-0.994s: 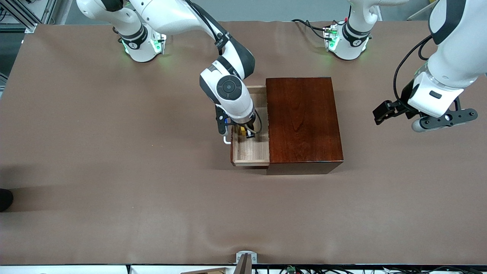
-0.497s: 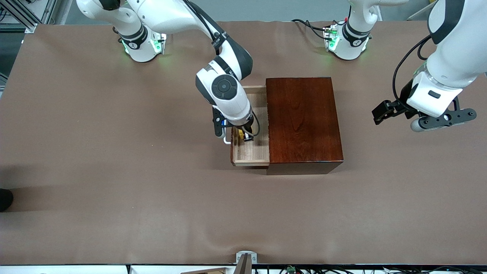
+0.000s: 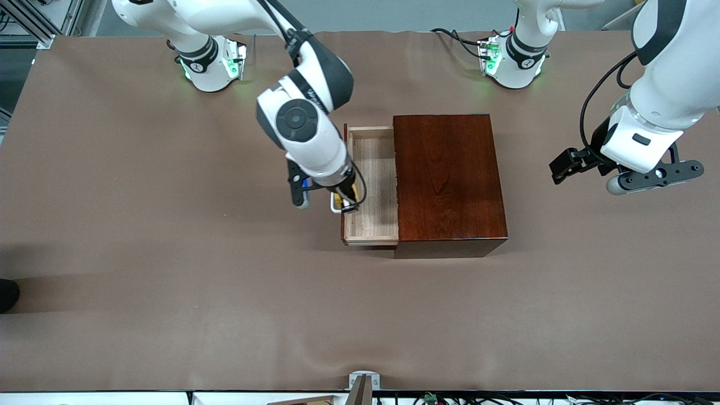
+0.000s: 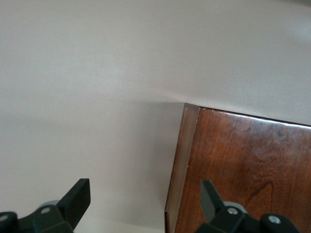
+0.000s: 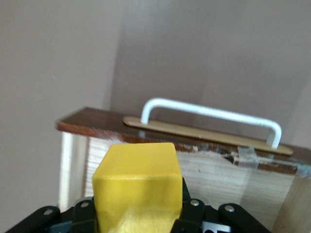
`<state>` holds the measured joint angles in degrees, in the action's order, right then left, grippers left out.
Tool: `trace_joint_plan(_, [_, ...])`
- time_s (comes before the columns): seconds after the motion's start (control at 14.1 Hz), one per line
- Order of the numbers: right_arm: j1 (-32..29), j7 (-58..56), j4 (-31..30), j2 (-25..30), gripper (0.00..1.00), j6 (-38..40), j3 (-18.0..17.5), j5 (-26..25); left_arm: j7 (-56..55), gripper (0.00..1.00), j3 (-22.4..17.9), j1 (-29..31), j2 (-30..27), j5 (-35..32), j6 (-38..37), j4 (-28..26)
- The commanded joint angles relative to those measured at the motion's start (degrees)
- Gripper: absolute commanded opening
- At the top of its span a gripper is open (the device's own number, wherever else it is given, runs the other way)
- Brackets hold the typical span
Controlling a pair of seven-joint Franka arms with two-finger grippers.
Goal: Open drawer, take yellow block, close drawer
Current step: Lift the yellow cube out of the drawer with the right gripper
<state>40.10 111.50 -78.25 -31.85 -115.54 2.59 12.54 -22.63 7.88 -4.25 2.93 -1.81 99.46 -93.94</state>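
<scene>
The right gripper (image 3: 344, 203) hung over the front edge of the drawer (image 3: 371, 185), its fingers clamped on the yellow block (image 5: 137, 187), which was lifted clear of the tray. In the front view only a sliver of the yellow block (image 3: 339, 201) showed under the wrist, just above the white handle (image 3: 335, 208); the right wrist view showed the cube filling the space between the jaws, with the handle (image 5: 209, 116) and the drawer's dark front lip beyond it.

The drawer stood pulled out toward the right arm's end of the table, and the pale wood floor that could be seen held nothing. Its open tray lay against the mahogany box (image 3: 447, 180), whose top was bare. Brown table covering (image 3: 169, 253) spread widely on the right arm's end of the drawer front, with nothing lying on it.

Toward the left arm's end, well apart from the box, the left gripper (image 3: 585, 164) waited in the air over bare table. The left wrist view showed its fingers (image 4: 73, 201) spread apart and holding nothing, with a corner of the box (image 4: 243, 170) under them.
</scene>
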Motion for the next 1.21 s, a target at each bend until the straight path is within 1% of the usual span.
trace_joint_plan(0.0, [-2.40, -5.22, 1.26, 1.61, 0.00, 3.21, -0.74, 0.39, -0.40, 1.00, 0.30, 0.20, -0.38, 0.66, 0.21, 0.08])
trace_joint_plan(0.21, [-3.27, -12.34, 1.00, 3.37, 0.00, 5.13, -0.65, 0.21, -0.40, 1.00, 0.30, 0.20, -0.30, 0.57, 0.21, 0.08])
trace_joint_plan(0.5, [-9.59, -24.90, 0.47, 6.45, 0.00, 12.78, -0.74, 0.38, -0.40, 1.00, 0.30, 0.12, -0.38, 0.57, 0.30, -0.01])
trace_joint_plan(0.57, [-11.34, -28.32, -0.49, 7.32, 0.00, 13.84, -0.74, 0.47, -0.40, 1.00, 0.30, 0.12, -0.38, 0.57, 0.21, -0.01])
trace_joint_plan(0.85, [-15.40, -41.69, -8.30, 12.16, 0.00, 13.32, -0.65, 0.47, -0.40, 1.00, 0.30, 0.12, -0.38, 0.57, 0.30, 0.08])
trace_joint_plan(1.14, [-17.16, -48.55, -9.19, 12.52, 0.00, 13.49, -0.56, 0.03, -0.40, 1.00, 0.38, 0.12, -0.47, 0.66, 0.21, 0.08])
